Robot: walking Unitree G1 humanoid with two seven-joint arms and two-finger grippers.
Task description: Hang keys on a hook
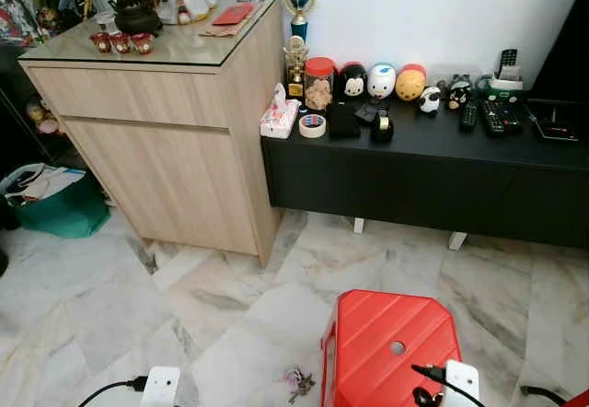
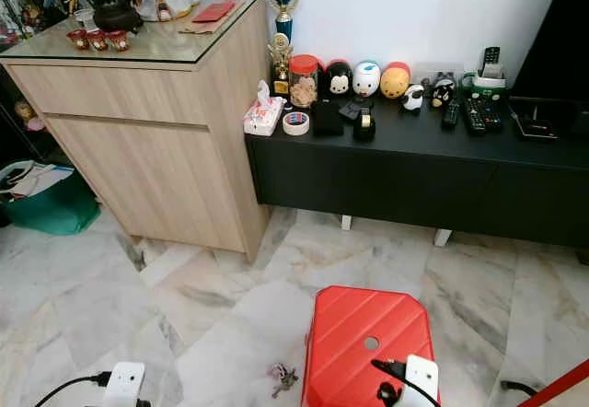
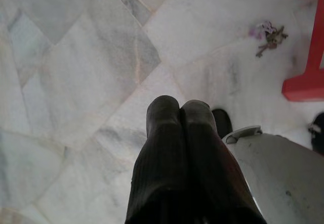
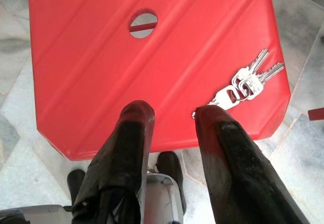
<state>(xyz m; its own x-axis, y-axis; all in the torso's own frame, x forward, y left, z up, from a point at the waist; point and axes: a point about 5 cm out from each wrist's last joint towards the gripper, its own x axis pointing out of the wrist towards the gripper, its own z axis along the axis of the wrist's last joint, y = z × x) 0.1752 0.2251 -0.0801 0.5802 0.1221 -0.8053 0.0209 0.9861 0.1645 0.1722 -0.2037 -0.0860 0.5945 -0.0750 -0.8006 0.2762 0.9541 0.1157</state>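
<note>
The robot stands over a red plastic stool (image 1: 391, 343) on the marble floor (image 1: 110, 306). A silver key bunch (image 4: 247, 82) lies on the stool top near one corner, just beside the right end effector (image 4: 174, 113), whose fingers are spread apart and hold nothing; one fingertip sits at the edge of the key ring. A second bunch of keys with a purple tag (image 3: 267, 33) lies on the floor beside the stool. The left end effector (image 3: 178, 107) hangs over bare floor, fingers pressed together, empty. No hook can be identified in these views. Judged step: acquisition of the keys, not yet done. The next move calls for lowering the right fingers astride the ring and closing.
</note>
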